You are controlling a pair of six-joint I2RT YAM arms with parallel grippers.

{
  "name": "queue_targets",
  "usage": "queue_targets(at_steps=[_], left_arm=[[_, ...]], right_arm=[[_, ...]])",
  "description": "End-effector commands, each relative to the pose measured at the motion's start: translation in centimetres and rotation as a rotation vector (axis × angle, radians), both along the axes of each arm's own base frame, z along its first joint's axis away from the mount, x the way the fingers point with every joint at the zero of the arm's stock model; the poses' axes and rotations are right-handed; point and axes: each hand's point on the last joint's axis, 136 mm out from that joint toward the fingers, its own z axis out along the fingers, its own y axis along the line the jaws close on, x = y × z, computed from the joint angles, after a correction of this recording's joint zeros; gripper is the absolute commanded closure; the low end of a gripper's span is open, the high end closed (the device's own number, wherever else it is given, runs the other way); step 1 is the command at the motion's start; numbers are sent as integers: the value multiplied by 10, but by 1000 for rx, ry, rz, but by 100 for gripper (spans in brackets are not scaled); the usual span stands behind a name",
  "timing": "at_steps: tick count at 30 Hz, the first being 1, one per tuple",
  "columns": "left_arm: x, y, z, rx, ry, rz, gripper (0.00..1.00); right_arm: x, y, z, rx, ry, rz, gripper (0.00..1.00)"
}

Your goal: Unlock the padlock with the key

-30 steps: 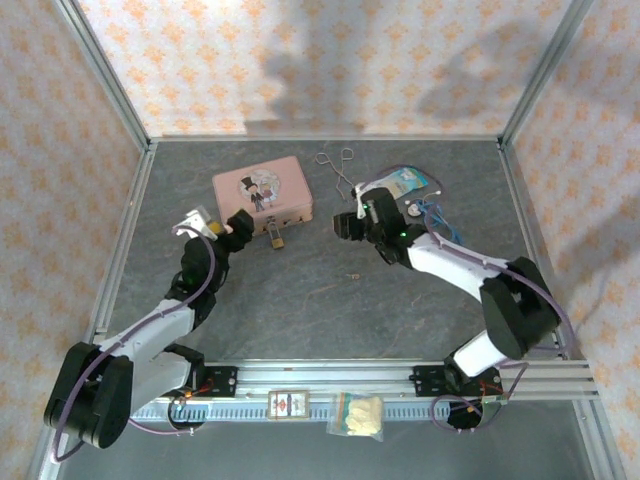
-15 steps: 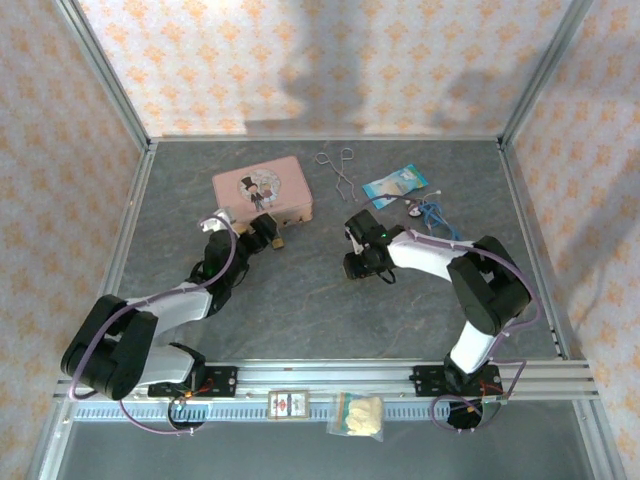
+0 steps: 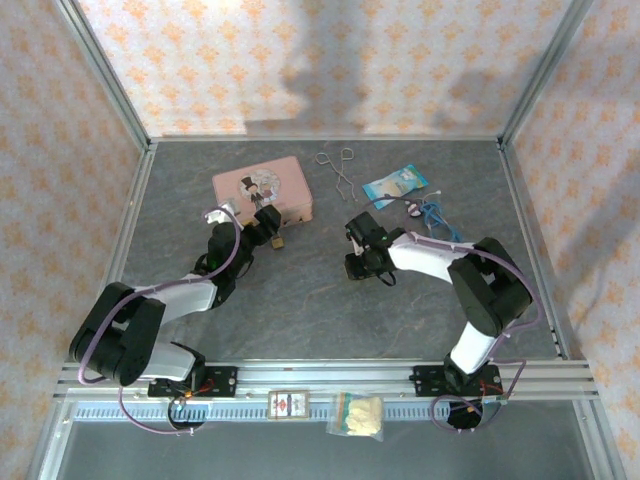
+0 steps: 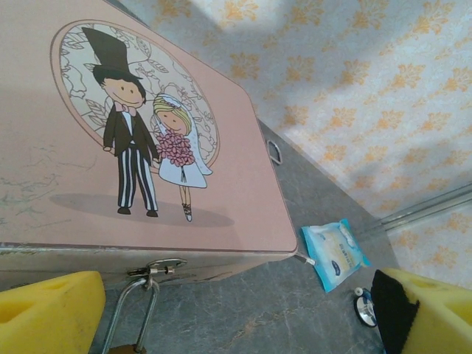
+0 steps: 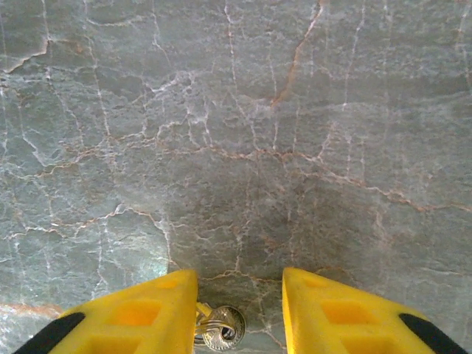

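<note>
Padlock (image 3: 275, 241) hangs unopened at the pink tin's (image 3: 250, 183) near edge, between the released left gripper's (image 4: 236, 317) fingers. The right gripper (image 5: 237, 295) straddles the key (image 5: 221, 330) on the surface (image 5: 236, 147), unclenched; grasping, inserting and turning remain.

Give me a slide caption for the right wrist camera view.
Right tool low over the marbled table, jaws apart, with the key lying between them.
</note>
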Motion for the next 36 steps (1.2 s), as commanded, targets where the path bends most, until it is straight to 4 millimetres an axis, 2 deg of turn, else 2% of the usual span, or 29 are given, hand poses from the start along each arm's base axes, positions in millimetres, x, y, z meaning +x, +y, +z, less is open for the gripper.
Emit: queue_targets(at_steps=[1, 7, 14, 21, 25, 30, 36], left_arm=[[5, -10, 18, -40, -45, -22, 7], [1, -7, 18, -41, -41, -14, 7], [1, -7, 19, -39, -39, -15, 7], [0, -7, 17, -37, -32, -20, 7], [-4, -7, 15, -61, -27, -21, 7], [-9, -19, 10, -122, -9, -53, 8], [-21, -57, 5, -260, 25, -126, 9]], right_arm=[[-31, -3, -13, -20, 96, 0, 67], [-43, -5, -14, -23, 125, -27, 67], [-47, -1, -6, 27, 121, -56, 68], [-38, -8, -18, -36, 101, -95, 76], [-36, -11, -21, -43, 89, -116, 86], [-33, -7, -16, -8, 55, -98, 100], [-17, 8, 6, 98, -15, -81, 100]])
